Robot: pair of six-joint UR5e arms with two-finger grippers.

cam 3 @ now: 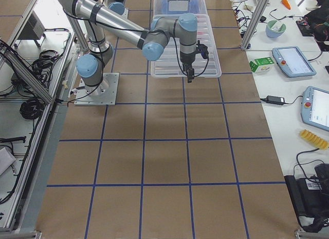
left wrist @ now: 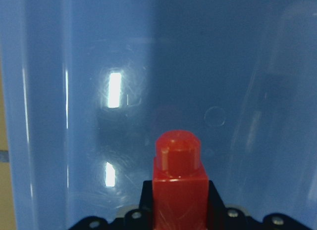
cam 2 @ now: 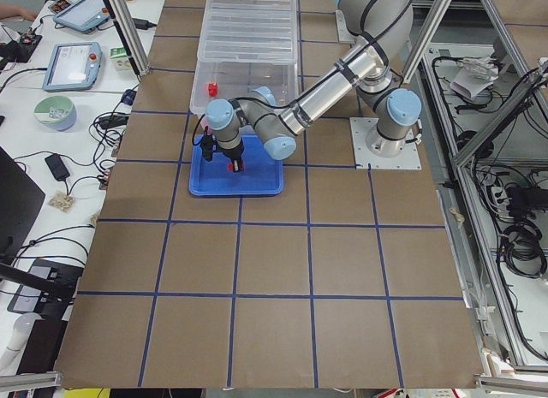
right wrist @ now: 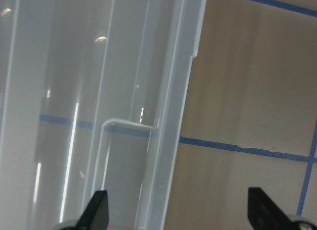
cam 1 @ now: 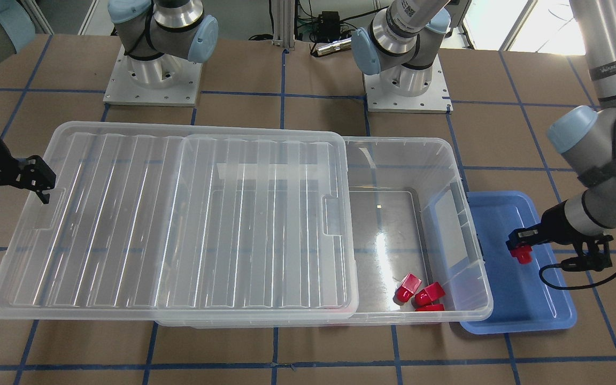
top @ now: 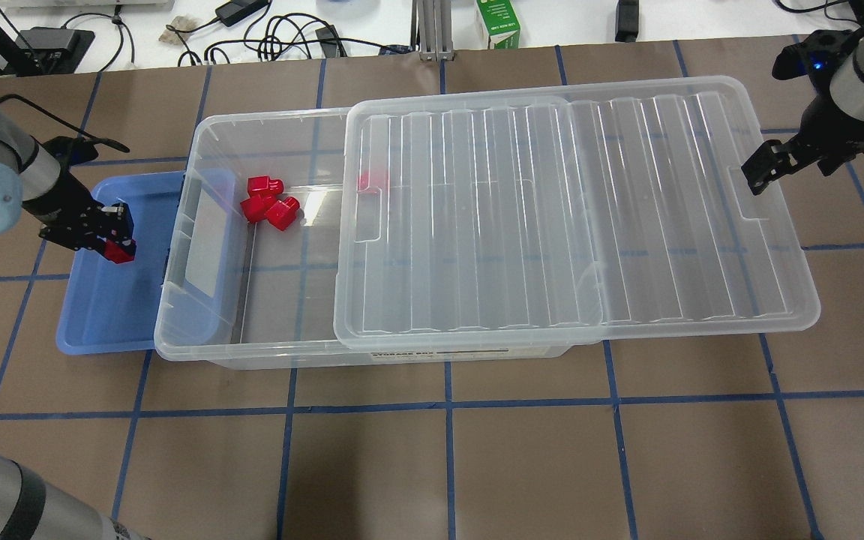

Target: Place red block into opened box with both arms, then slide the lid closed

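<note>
1. Left wrist view: red block (left wrist: 178, 183) fills the foreground, clamped at its base by black fingers (left wrist: 214, 203). Stub points away from the lens, down at the blue tray (left wrist: 74, 116) floor, so the long axis follows the tool's approach line.
2. Front-facing view: left gripper (cam 1: 522, 249) hangs over the tray's middle, closed on the block, just beside the short-end wall of the box (cam 1: 474, 299). The box's uncovered part lies beyond that wall, toward the robot's right. Three other red blocks (cam 1: 420, 293) sit in the box's operator-side corner at this end.
3. Overhead view: lid (top: 552, 225) covers the box's right portion and overhangs that end. Right gripper (top: 766, 169) waits at the lid's outer short edge, by the notch.
4. Right wrist view: fingertips (right wrist: 99, 212) spread wide, lid rim between them; contact cannot be told.
5. Side views: left arm reaches out low, wrist pointing down over the tray; right arm is bent, tool pointing down at the lid's end.
6. Judgement: left arm is nearer the opening. The block needs a lift over the wall, then a short carry rightward.
</note>
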